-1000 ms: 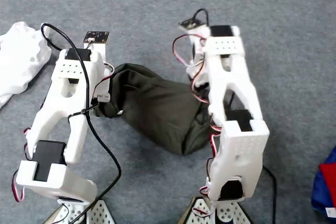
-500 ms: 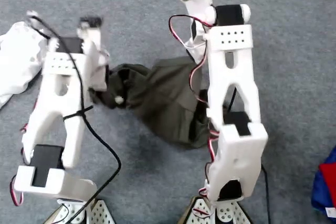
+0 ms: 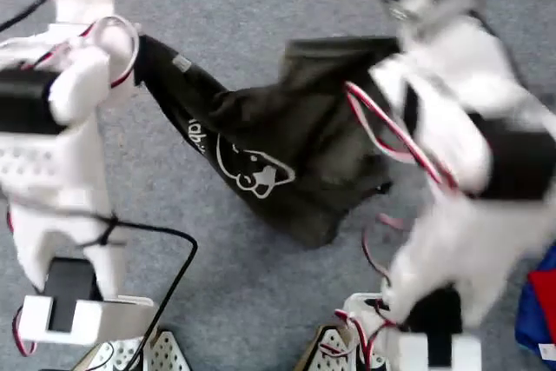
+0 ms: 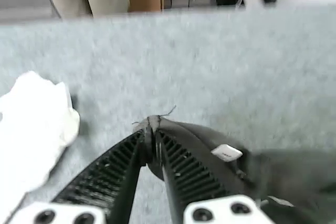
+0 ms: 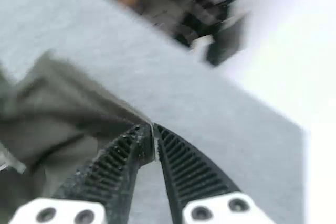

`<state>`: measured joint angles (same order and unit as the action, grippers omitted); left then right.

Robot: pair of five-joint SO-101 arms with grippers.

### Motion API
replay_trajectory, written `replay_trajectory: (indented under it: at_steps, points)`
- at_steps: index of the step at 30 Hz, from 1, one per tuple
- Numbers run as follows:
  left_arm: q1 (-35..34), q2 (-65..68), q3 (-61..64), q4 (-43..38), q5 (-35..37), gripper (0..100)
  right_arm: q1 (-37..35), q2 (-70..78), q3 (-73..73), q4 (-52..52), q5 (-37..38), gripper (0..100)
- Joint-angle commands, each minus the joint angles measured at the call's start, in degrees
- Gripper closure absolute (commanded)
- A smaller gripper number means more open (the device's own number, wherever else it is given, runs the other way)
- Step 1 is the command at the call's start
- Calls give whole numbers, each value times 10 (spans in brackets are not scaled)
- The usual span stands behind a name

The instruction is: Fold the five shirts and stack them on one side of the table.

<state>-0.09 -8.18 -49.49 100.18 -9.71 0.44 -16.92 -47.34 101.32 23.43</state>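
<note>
A dark olive shirt [image 3: 287, 141] with a white cartoon print hangs lifted between both arms above the grey table [image 3: 261, 301]. My left gripper [image 4: 152, 129] is shut on one corner of the dark olive shirt [image 4: 210, 150], up at the left in the high view. My right gripper [image 5: 153, 132] is shut on another edge of the dark olive shirt [image 5: 58, 93], at the upper right in the high view. A white shirt [image 4: 31, 129] lies crumpled on the table beside the left arm.
A blue and red garment [image 3: 539, 301] lies at the table's right edge. Cables hang from both arms over the table's near part. Furniture and a person's legs stand beyond the far edge.
Both arms have risen and spread apart, pulling the dark shirt up off the table and stretching it out so its white print shows.
</note>
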Motion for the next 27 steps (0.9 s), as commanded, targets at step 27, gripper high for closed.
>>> replay_trajectory:
  at_steps: [27]
  points:
    - [-10,-385,9,6,-7,980,235,-217,-101,-296,1,994]
